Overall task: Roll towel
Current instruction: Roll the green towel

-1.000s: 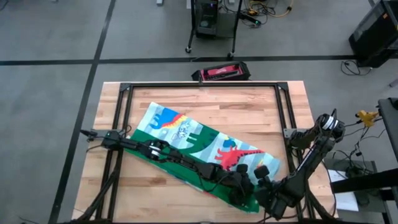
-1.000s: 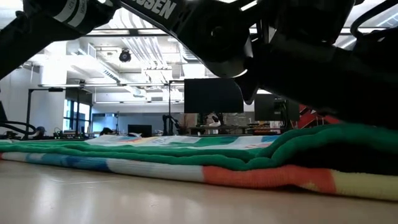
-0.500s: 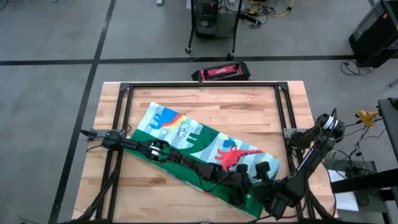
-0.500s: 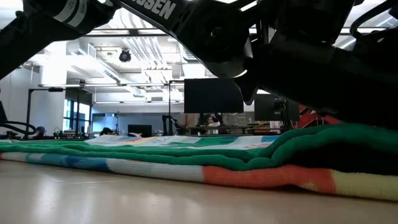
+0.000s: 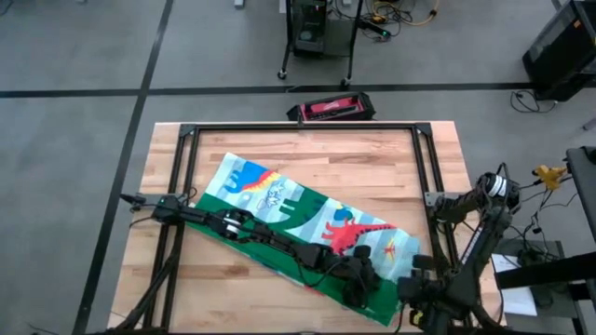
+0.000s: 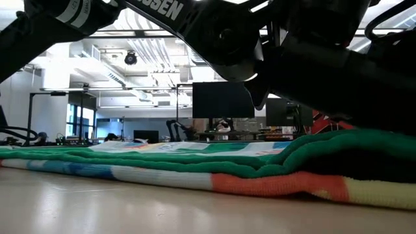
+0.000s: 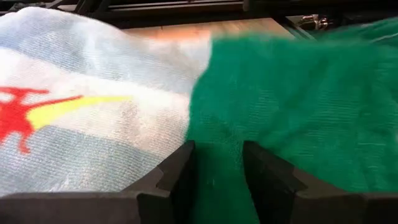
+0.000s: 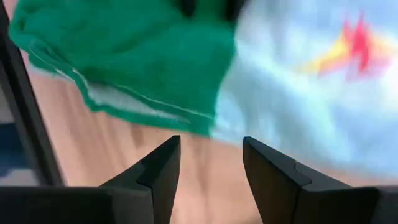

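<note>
The towel (image 5: 279,200) lies folded in a long slanting band on the wooden table, dinosaur print up, its green back showing along the near side. My left gripper (image 5: 358,287) reaches across it to its near right end and is part open over green cloth (image 7: 216,171). My right gripper (image 5: 416,279) is open and empty over bare wood just beyond the towel's right end; its wrist view (image 8: 211,168) shows the towel's green edge (image 8: 137,56) ahead of the fingers. In the low view the towel (image 6: 195,166) lies in stacked layers, humped up at the right. My left gripper has green cloth of the towel's near right end (image 7: 217,146) between its two fingers. The fingers come low from the table's left, slanting down. The towel lies on the table around them. One layer or several, I cannot tell.
A black metal frame (image 5: 298,127) runs along the table's far side, with rails down both sides. A red and black box (image 5: 332,109) lies on the floor beyond the far edge. Bare wood (image 5: 372,163) shows far of the towel and at the near left.
My right gripper has drawn back from the towel's right end toward the table's near right corner and now stands off the cloth. The towel's right end lies uncovered. My left gripper has kept still.
</note>
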Action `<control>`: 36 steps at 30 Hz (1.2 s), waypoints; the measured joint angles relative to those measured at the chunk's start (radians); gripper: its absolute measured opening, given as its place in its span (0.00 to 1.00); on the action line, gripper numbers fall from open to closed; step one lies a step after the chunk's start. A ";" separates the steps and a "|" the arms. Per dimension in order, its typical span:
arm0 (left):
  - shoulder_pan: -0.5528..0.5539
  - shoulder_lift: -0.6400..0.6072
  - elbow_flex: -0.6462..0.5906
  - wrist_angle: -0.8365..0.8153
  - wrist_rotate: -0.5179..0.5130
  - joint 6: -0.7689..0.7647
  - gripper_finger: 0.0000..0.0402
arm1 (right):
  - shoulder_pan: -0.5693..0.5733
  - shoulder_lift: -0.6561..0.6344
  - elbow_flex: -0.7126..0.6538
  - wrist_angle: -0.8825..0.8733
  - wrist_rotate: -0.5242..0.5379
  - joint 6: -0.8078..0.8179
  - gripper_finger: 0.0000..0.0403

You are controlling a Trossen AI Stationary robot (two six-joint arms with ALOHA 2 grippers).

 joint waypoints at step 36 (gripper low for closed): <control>0.000 -0.001 -0.001 -0.002 0.000 0.001 0.30 | -0.064 -0.012 -0.139 0.253 0.229 -0.051 0.45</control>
